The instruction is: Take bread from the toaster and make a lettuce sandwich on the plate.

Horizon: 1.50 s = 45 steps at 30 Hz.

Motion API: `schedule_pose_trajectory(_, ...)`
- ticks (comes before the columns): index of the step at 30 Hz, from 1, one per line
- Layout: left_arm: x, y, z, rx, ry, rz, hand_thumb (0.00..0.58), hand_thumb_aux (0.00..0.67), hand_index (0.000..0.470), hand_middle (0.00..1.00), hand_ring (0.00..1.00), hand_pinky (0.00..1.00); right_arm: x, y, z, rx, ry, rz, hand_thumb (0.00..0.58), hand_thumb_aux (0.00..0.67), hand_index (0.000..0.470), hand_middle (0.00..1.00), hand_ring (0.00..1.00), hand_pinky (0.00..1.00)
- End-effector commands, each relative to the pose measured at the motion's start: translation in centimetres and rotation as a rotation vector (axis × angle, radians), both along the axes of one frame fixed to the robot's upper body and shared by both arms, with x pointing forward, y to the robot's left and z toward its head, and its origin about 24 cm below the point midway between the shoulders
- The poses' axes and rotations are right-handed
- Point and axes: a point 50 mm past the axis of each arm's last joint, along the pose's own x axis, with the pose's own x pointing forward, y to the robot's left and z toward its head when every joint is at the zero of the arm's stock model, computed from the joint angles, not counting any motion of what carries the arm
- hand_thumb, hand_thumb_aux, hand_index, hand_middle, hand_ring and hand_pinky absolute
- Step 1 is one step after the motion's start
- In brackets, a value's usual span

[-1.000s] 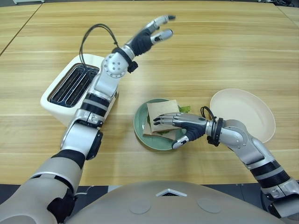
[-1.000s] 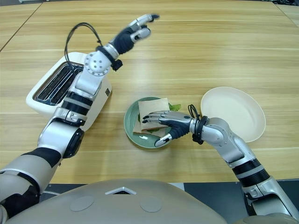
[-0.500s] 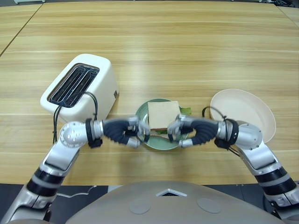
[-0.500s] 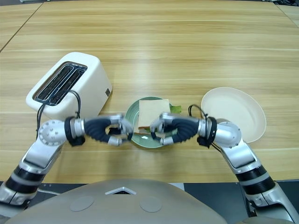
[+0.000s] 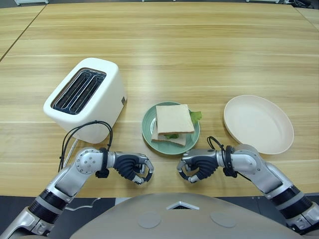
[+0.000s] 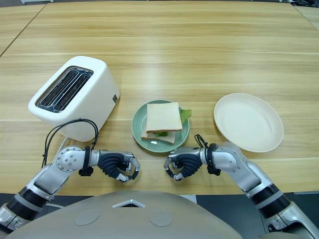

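Sandwich (image 5: 172, 123) on green plate (image 5: 146, 125), mid table (image 5: 199, 50), just far of both hands, touching neither. L hand (image 5: 133, 167) near-left of plate, R hand (image 5: 197, 167) near-right; both curled to fists, nothing held, a gap between them. Plate holds 2 bread slices w/ lettuce (image 5: 195, 116) between, leaf poking out right. Toaster (image 5: 87, 97) left. Cream plate (image 5: 258, 124) right.

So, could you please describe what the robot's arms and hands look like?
The left arm and right arm are silver metal segments with black bands at the joints. The left hand and right hand are black and ribbed, with black-tipped silver-grey fingers. A thin black cable loops out at each wrist, larger on the left.
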Motion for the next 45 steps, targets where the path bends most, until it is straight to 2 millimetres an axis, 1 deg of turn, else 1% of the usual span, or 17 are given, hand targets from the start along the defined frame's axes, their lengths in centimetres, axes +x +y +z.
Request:
schedule_pose_trajectory(1,1.2,0.3,-1.9,0.045,0.018,0.084,0.580,0.670,0.470,1.00,1.00,1.00,2.0,0.1,0.1,0.032,-0.101,-0.084,0.580,0.670,0.470,1.00,1.00,1.00)
schedule_pose_trajectory(8,5.0,0.6,-4.1,0.087,-0.077,0.339,0.580,0.670,0.470,1.00,1.00,1.00,3.7,0.2,0.1,0.071,-0.195,-0.155,0.580,0.670,0.470,1.00,1.00,1.00)
schedule_pose_trajectory(14,6.3,0.7,-4.6,0.082,-0.126,0.422,0.580,0.670,0.470,1.00,1.00,1.00,4.5,0.2,-0.1,0.077,-0.238,-0.194,0.580,0.670,0.470,1.00,1.00,1.00)
schedule_pose_trajectory(15,6.4,0.7,-4.5,0.071,-0.130,0.429,0.580,0.670,0.470,0.84,0.84,0.84,4.5,0.2,-0.1,0.079,-0.239,-0.196,0.580,0.670,0.470,1.00,1.00,1.00)
schedule_pose_trajectory(16,6.4,0.6,-4.2,0.045,-0.122,0.429,0.580,0.670,0.470,0.05,0.05,0.05,4.5,0.2,0.0,0.091,-0.238,-0.198,0.580,0.670,0.470,1.00,1.00,1.00)
schedule_pose_trajectory(17,6.5,0.5,-3.9,0.013,-0.116,0.431,0.580,0.670,0.470,0.00,0.00,0.00,4.5,0.3,0.2,0.112,-0.235,-0.199,0.580,0.670,0.470,1.00,1.00,1.00)
schedule_pose_trajectory(18,6.6,0.4,-3.2,-0.033,-0.118,0.433,0.494,0.413,0.289,0.00,0.00,0.00,4.4,0.4,0.8,0.152,-0.237,-0.202,0.580,0.670,0.470,0.59,0.59,0.59)
schedule_pose_trajectory(19,6.6,0.3,-2.2,-0.089,-0.142,0.436,0.209,0.134,0.094,0.00,0.00,0.00,4.5,0.6,1.6,0.204,-0.246,-0.205,0.580,0.670,0.470,0.16,0.16,0.16)
schedule_pose_trajectory(20,6.7,0.2,-1.0,-0.160,-0.175,0.445,0.000,0.000,0.000,0.00,0.00,0.00,4.6,0.7,2.7,0.263,-0.260,-0.207,0.579,0.641,0.450,0.00,0.00,0.00)
schedule_pose_trajectory(21,6.6,0.0,0.8,-0.281,-0.210,0.470,0.000,0.000,0.000,0.00,0.00,0.00,4.6,0.8,4.0,0.336,-0.286,-0.209,0.514,0.444,0.311,0.00,0.00,0.00)
schedule_pose_trajectory(22,6.5,0.0,3.0,-0.428,-0.254,0.512,0.000,0.000,0.000,0.00,0.00,0.00,4.5,0.9,5.6,0.417,-0.322,-0.209,0.340,0.239,0.168,0.00,0.00,0.00)
schedule_pose_trajectory(24,5.8,0.5,6.7,-0.666,-0.398,0.595,0.000,0.000,0.000,0.00,0.00,0.00,4.4,0.7,8.7,0.581,-0.392,-0.227,0.000,0.000,0.000,0.00,0.00,0.00)
schedule_pose_trajectory(27,5.0,1.2,8.9,-0.783,-0.632,0.719,0.000,0.000,0.000,0.00,0.00,0.00,4.8,0.1,11.5,0.775,-0.539,-0.362,0.000,0.000,0.000,0.00,0.00,0.00)
schedule_pose_trajectory(31,5.1,1.7,9.0,-0.806,-0.772,0.865,0.000,0.000,0.000,0.00,0.00,0.00,6.8,-1.2,11.8,1.062,-0.620,-0.938,0.000,0.000,0.000,0.00,0.00,0.00)
schedule_pose_trajectory(34,5.6,1.3,8.4,-0.765,-0.832,0.871,0.000,0.000,0.000,0.00,0.00,0.00,6.2,0.1,12.0,1.028,-0.759,-0.903,0.000,0.000,0.000,0.00,0.00,0.00)
schedule_pose_trajectory(37,6.7,1.2,6.7,-0.702,-0.807,0.899,0.000,0.000,0.000,0.00,0.00,0.00,6.2,-0.3,11.8,0.931,-0.947,-0.875,0.000,0.000,0.000,0.00,0.00,0.00)
schedule_pose_trajectory(45,7.7,1.3,6.2,-0.676,-0.815,0.923,0.000,0.000,0.000,0.00,0.00,0.00,7.5,-2.1,10.8,0.896,-0.961,-0.938,0.000,0.000,0.000,0.00,0.00,0.00)
